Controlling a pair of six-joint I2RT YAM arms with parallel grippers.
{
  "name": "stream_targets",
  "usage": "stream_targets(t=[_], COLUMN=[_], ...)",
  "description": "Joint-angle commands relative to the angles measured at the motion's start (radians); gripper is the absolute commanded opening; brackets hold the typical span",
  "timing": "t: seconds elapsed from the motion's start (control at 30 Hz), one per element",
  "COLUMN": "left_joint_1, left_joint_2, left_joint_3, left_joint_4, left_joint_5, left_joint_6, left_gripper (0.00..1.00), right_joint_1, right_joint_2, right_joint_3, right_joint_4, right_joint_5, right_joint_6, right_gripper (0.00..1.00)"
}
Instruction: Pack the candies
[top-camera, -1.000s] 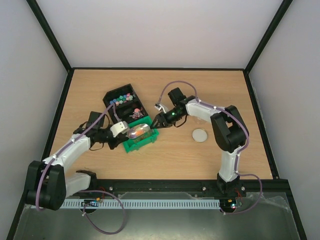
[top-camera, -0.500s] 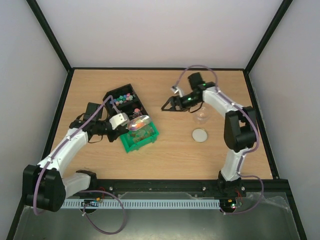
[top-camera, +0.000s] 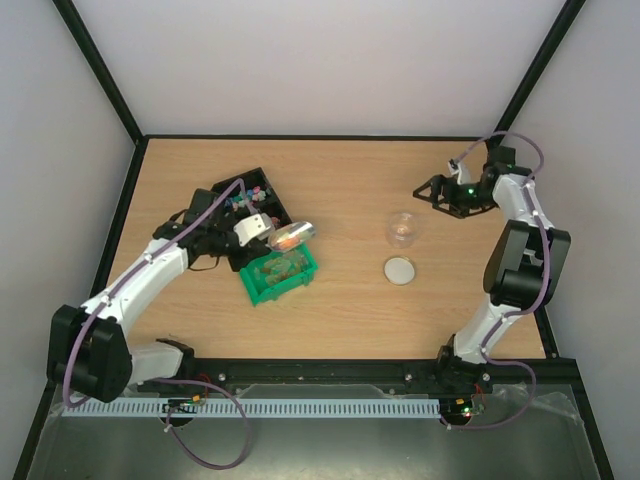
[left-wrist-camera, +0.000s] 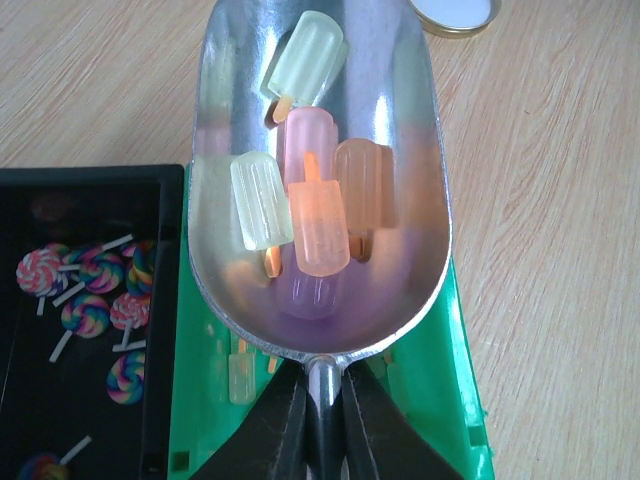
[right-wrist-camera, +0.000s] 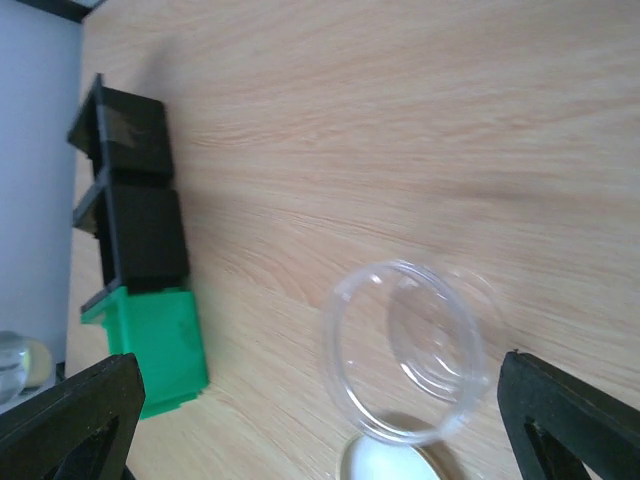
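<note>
Over the green bin (left-wrist-camera: 440, 400), the left gripper (left-wrist-camera: 322, 385) is clamping the metal scoop (left-wrist-camera: 405, 100) by its handle; the right gripper (top-camera: 432, 192) is hanging wide and empty, well apart from the clear cup (right-wrist-camera: 405, 350), which is looking empty; the lolly-shaped candies (left-wrist-camera: 318, 225) are lying in the scoop, so pouring is likely coming next

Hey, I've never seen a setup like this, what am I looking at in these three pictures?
Two robot arms are bolted at a wooden table's near edge. One picture looks down from above; the other two come from cameras on each wrist. The left pincer is shut on a metal scoop carrying ice-lolly-shaped candies partly over a green tray, beside a black tray of lollipops. The right pincer is open, holding nothing, at the far right. A clear cup and white lid sit between.
</note>
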Motion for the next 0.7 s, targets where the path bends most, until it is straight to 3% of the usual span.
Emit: stream_targets(t=[0.0, 0.27, 0.67], left_joint_1=[-0.040, -0.091, -0.126], left_joint_2=[0.039, 0.124, 0.188], left_joint_3=[0.054, 0.137, 0.224], left_joint_4=[0.013, -0.014, -0.052], left_joint_5=[-0.026, -0.081, -0.150], left_joint_6=[-0.033, -0.057, -0.037], left_gripper=[0.02, 0.02, 0.02], right_joint_1=[-0.017, 0.021, 0.162], right_joint_2=[0.016, 0.115, 0.124], right_joint_3=[-0.067, -0.068, -0.126], right_joint_4=[-0.085, -0.030, 0.033], right_joint_5=[0.066, 0.013, -0.049], right_joint_6=[-0.046, -0.013, 0.042], right_gripper=[0.99, 1.00, 1.00])
